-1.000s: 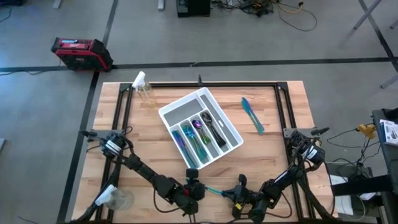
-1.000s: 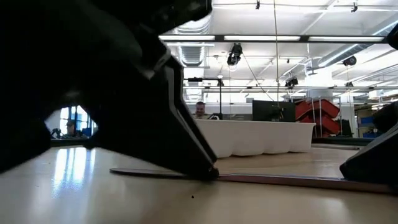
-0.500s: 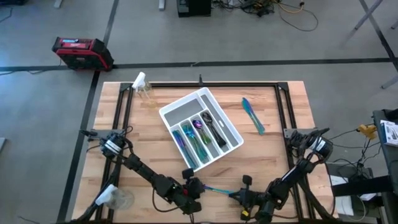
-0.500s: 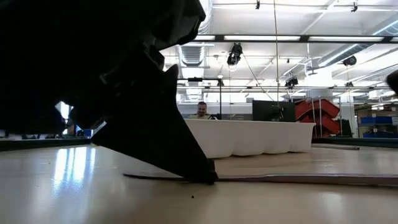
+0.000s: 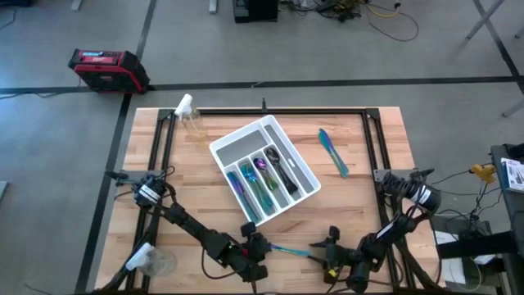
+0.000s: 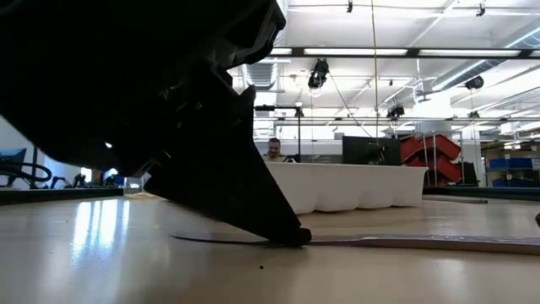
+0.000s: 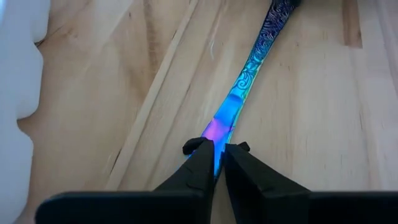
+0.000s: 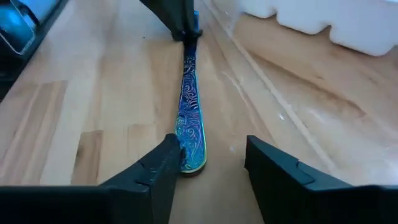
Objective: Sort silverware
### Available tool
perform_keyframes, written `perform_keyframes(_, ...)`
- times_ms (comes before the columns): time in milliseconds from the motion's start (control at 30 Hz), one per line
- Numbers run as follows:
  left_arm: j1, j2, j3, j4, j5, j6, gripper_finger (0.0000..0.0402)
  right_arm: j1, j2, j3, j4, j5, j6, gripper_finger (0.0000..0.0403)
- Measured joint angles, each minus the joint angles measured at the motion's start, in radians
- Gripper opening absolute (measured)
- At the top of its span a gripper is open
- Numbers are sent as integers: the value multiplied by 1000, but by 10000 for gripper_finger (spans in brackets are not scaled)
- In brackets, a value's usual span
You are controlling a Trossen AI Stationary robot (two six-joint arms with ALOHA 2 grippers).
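- Left gripper point(image 7: 216, 151) at the near table edge, just in front of the white tray point(image 5: 225, 146); fingers pinched onto one end of an iridescent utensil point(image 7: 249, 68) lying flat on the wooden table point(image 5: 368, 188).
- Right gripper point(image 8: 208, 165) near the utensil's patterned handle end; fingers spread wide, one touching or nearly touching the handle, nothing held.
- Other silverware point(image 5: 260, 176) lies in the tray compartments; one teal piece point(image 5: 332, 152) on the table, right of the tray.
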Motion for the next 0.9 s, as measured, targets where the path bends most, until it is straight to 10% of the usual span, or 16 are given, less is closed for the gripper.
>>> perform_keyframes(233, 0, 0, -1, 7, 7, -20, 25, 2, 90, -10, 217, 9, -107, 156)
perform_keyframes(900, 1, 0, -2, 17, 7, -63, 25, -27, 86, -3, 90, -68, -57, 62)
